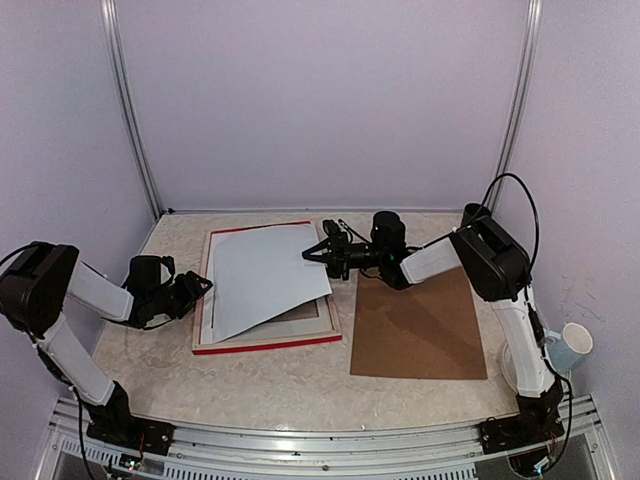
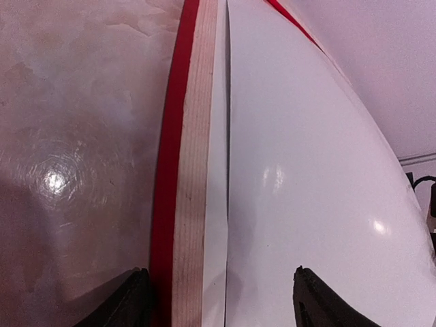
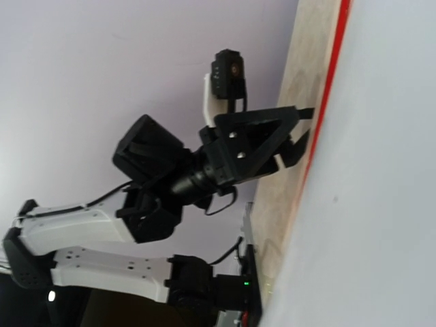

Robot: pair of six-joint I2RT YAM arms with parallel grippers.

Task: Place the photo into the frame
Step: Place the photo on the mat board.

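Marbled beige table (image 1: 300,385) fills lower half of top view, btm edge by the arm bases. Red frame (image 1: 262,345) lies flat on it, left of ctr. Brown hardboard panel (image 1: 420,330) lies flat right of ctr, just beside frame's right rail, no overlap.

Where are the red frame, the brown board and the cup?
red frame (image 1: 270,345), top view, near red edge
brown board (image 1: 420,330), top view, its middle
cup (image 1: 572,347), top view, its side wall
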